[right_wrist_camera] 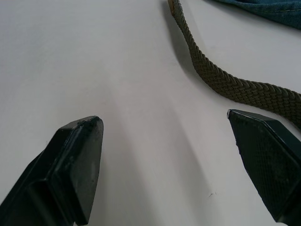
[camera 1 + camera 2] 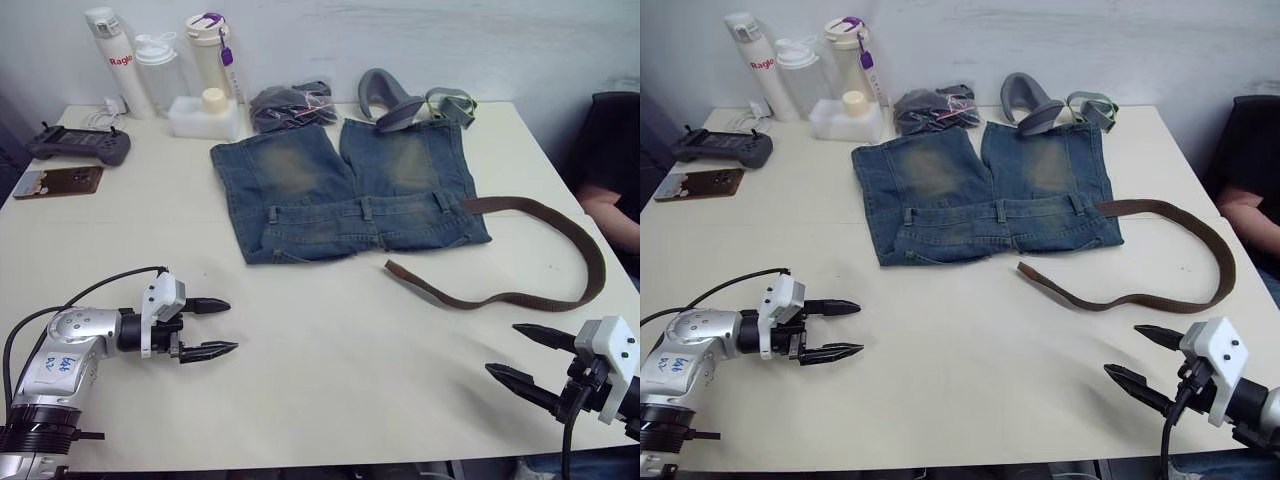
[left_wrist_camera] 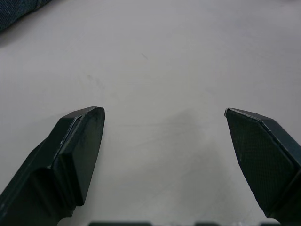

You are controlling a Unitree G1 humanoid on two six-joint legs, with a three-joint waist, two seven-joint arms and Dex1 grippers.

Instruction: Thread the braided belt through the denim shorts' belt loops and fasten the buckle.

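Left gripper (image 2: 218, 328) and right gripper (image 2: 517, 353) both spread, brown braided belt (image 2: 560, 225) curving beside denim shorts (image 2: 340, 190)

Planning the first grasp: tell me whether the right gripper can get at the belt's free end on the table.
Probably yes. The right gripper is open, and bare table lies between it and the braided belt, whose free end rests flat just off the denim shorts.

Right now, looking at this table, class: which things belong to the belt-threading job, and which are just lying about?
Belongs to the job:
- denim shorts
- belt loops on the waistband
- braided belt, one end at the waistband
- left gripper and right gripper, both open

Lying about:
- three bottles
- grey padded strap
- dark bagged bundle
- black controller
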